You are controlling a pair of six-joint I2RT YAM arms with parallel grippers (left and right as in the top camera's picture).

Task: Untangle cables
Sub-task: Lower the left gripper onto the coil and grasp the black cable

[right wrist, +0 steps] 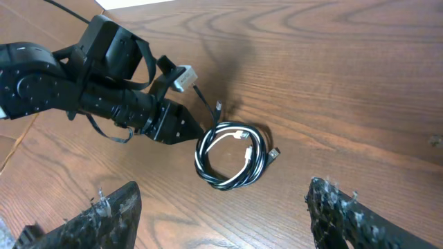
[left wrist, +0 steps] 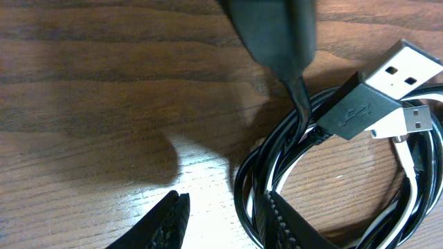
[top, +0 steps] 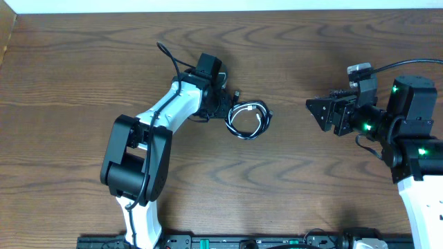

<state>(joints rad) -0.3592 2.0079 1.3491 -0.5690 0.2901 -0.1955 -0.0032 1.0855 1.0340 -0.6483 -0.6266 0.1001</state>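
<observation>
The cables (top: 266,117) lie as one small coil of black and white strands at the table's middle. In the left wrist view the coil (left wrist: 243,181) shows a black USB plug (left wrist: 367,100) and a white plug (left wrist: 408,117). My left gripper (top: 225,114) is open at the coil's left edge. In its own view (left wrist: 225,221) one finger rests inside the loop and the other outside, with the strands between them. My right gripper (top: 315,111) is open and empty, off to the right of the coil. In its own view (right wrist: 221,221) the coil (right wrist: 225,182) lies ahead.
A loose black cable end with a small plug (top: 237,93) sticks out above the coil, also visible in the right wrist view (right wrist: 219,106). The left arm (top: 166,111) reaches in from the lower left. The wooden table (top: 83,69) stretches out all round.
</observation>
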